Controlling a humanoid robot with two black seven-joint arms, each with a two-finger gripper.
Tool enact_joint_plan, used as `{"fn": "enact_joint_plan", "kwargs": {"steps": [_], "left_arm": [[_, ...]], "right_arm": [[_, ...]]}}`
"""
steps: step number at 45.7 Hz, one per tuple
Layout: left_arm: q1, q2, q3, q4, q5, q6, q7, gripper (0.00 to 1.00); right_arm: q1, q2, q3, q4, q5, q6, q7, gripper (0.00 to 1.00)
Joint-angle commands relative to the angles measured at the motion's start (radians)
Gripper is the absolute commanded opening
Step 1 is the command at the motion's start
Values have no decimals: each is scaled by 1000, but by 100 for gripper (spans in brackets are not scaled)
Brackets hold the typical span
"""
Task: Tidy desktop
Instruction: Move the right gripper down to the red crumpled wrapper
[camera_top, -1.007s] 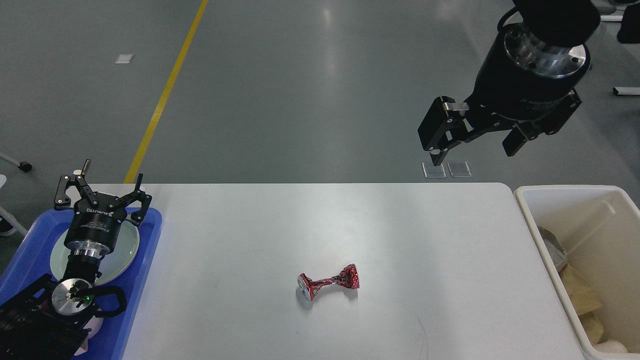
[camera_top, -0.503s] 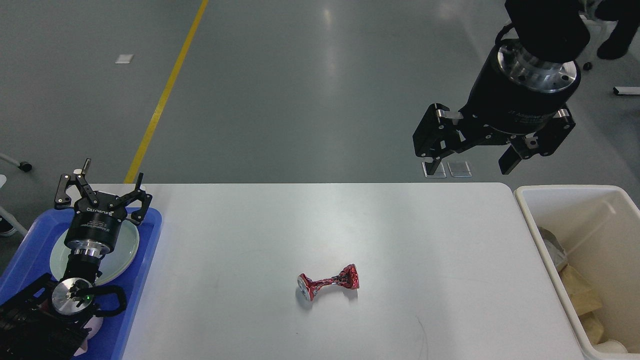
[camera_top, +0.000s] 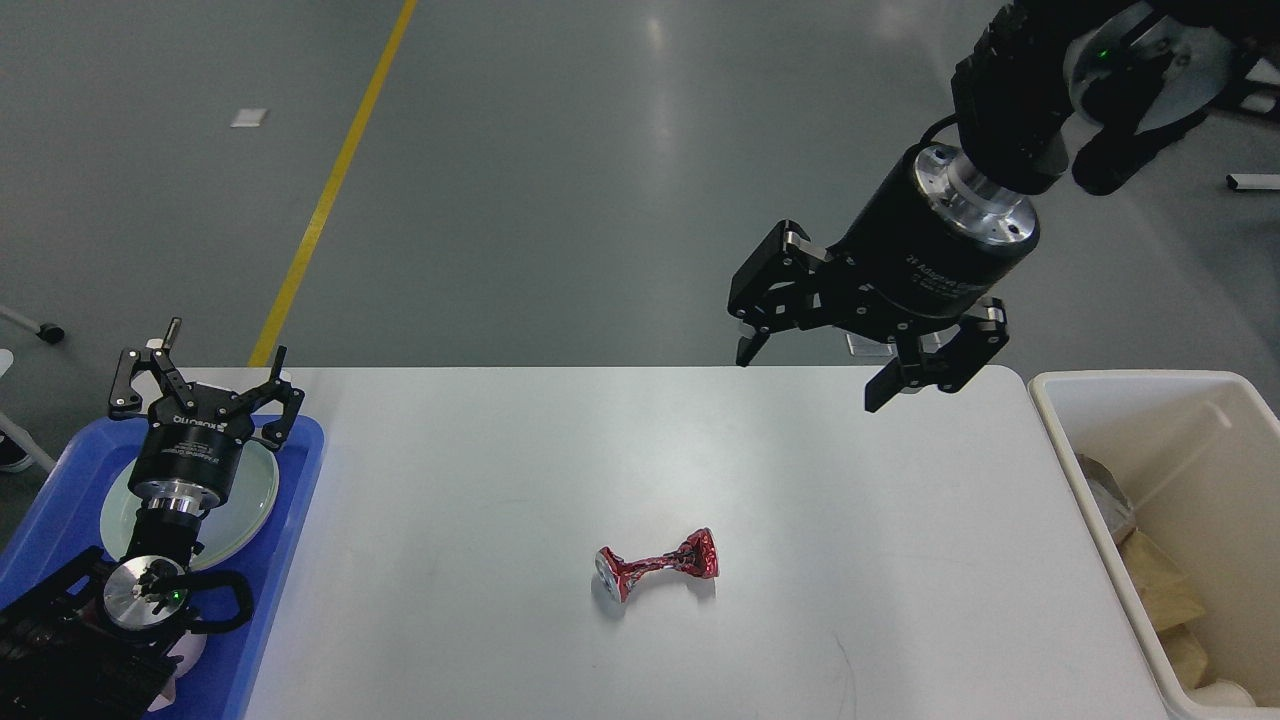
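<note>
**Crushed can alone on the desk, both hands open above it**

The white desk (camera_top: 820, 520) fills the lower part of the head view, and its far edge runs across the middle of the picture. Near the middle of the desk, a little toward the front, lies a crushed red can (camera_top: 655, 572). It is squeezed thin in the middle, and its two ends are wider. The silver end points to the left and the red end to the right. Nothing touches the can.

The right hand (camera_top: 812, 378) hangs in the air over the far right part of the desk, well apart from the can. Its two fingers are spread wide and they hold nothing. The fingers point down and to the left.

The left hand (camera_top: 200, 382) is at the left edge of the desk, over a blue tray (camera_top: 290, 560). Its fingers are also spread apart and are empty. In the tray, under this hand, lies a pale green plate (camera_top: 250, 500).

To the right of the desk stands a cream-white bin (camera_top: 1075, 440), just beside the desk edge. Inside it I see crumpled brown paper (camera_top: 1160, 590) and some other pale rubbish which I cannot name.

Behind the desk is a grey floor with a yellow line (camera_top: 330, 190) on it.
</note>
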Motion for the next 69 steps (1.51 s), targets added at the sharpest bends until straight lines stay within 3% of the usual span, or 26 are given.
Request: {"fn": "enact_joint_plan", "kwargs": {"steps": [1,6,23,30,35,53,69], "left_arm": [[0,0,0,0,0,0,0,98],[0,0,0,0,0,0,0,98],[0,0,0,0,0,0,0,98],[0,0,0,0,0,0,0,98],[0,0,0,0,0,0,0,98],[0,0,0,0,0,0,0,98],[0,0,0,0,0,0,0,98]], "right_arm": [[-93,4,2,3,214,-90,-2,97],[-209,13,41,0,306,-188,-2,85],[-679,19,352,-45,308,-732,-8,89],[-820,80,412,-144,270,-883,-10,92],[-917,157,417,-258,259,-924,-10,97],[-1197,252,463,-617,250,-932,-8,97],[-1271,262,466,-710,250,-932,-8,83]]}}
